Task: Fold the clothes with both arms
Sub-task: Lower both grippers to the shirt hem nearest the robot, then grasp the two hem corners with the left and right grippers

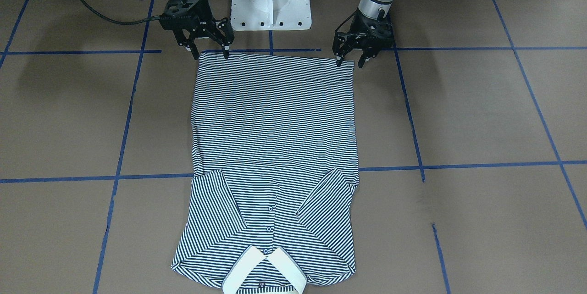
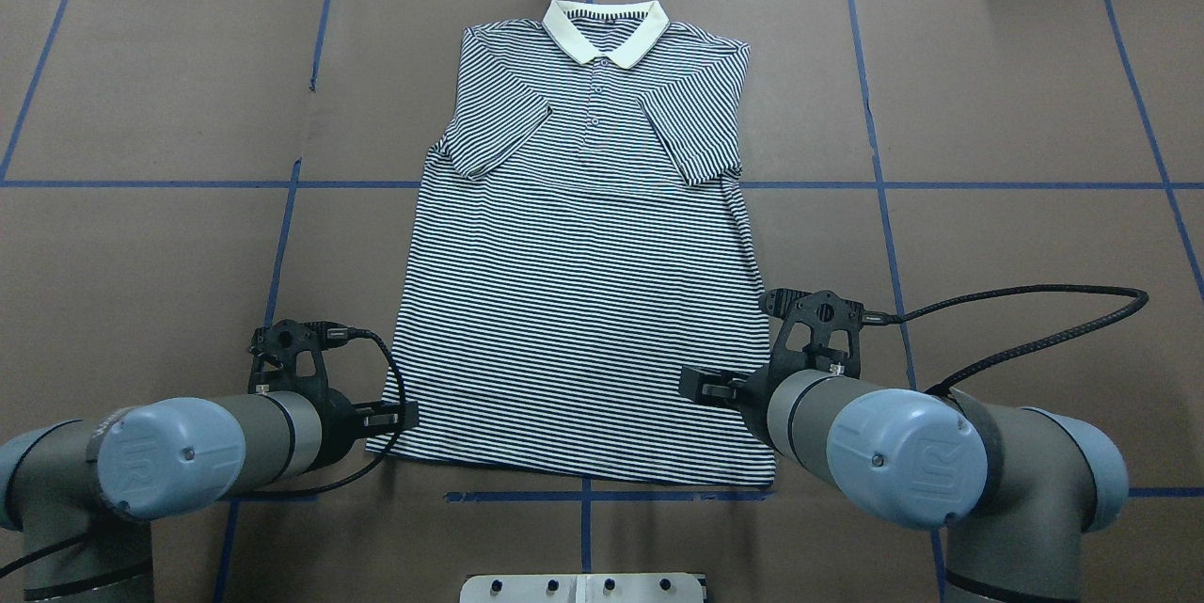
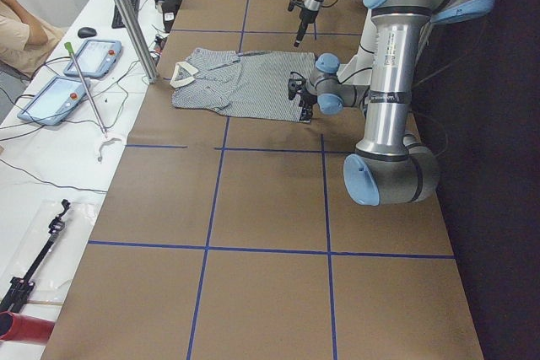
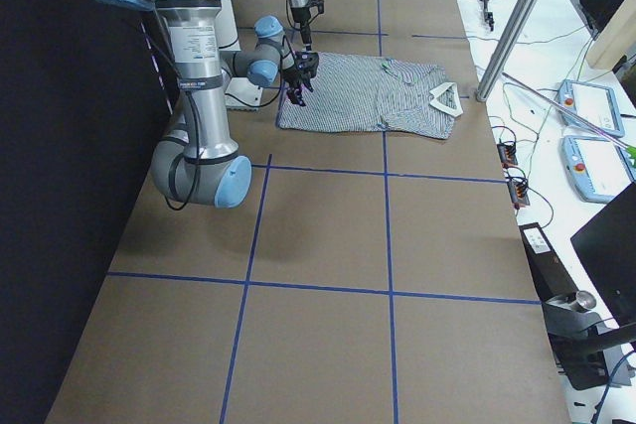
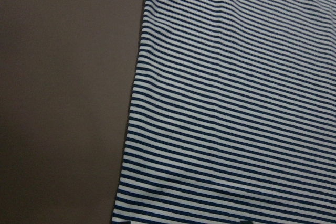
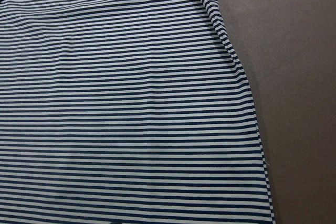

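At the hem's left corner, my left gripper stands with fingers apart, straddling the edge; overhead, its arm hides the tips. One shirt lies flat on the table, collar away from the robot, two sleeves folded in, three buttons showing, logo unreadable. My right gripper is likewise spread at the right corner. Both wrist views show only stripes and table.
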Action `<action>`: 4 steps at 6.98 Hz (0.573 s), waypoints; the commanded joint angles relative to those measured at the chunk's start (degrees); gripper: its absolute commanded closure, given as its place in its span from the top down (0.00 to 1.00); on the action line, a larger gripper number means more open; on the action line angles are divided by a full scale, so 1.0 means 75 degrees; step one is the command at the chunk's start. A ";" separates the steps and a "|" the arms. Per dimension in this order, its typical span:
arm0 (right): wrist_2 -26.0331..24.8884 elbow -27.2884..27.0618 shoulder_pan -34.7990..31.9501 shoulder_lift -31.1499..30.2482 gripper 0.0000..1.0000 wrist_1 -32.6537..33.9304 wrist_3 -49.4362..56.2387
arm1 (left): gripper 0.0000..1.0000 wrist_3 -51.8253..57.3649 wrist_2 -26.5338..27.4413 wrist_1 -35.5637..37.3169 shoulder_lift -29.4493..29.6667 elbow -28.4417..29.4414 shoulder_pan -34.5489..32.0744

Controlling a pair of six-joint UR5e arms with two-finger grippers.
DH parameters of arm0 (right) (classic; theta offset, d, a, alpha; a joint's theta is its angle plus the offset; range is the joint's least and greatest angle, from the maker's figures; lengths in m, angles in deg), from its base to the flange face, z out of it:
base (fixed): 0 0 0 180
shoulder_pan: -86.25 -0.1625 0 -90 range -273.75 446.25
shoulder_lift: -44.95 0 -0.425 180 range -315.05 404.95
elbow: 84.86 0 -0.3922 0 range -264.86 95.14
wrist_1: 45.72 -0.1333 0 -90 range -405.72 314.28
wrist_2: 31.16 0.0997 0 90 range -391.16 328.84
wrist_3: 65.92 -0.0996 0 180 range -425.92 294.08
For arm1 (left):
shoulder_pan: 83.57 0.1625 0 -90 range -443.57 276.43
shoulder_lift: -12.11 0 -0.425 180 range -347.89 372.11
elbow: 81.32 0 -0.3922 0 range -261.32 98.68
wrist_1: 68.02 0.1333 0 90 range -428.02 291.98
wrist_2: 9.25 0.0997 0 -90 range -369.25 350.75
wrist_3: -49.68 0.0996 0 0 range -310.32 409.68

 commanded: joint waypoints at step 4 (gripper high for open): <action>-0.0072 0.0004 0.0006 -0.0011 0.90 0.0000 -0.0001 | 0.67 -0.0001 0.0006 -0.0004 0.0016 0.0156 0.0258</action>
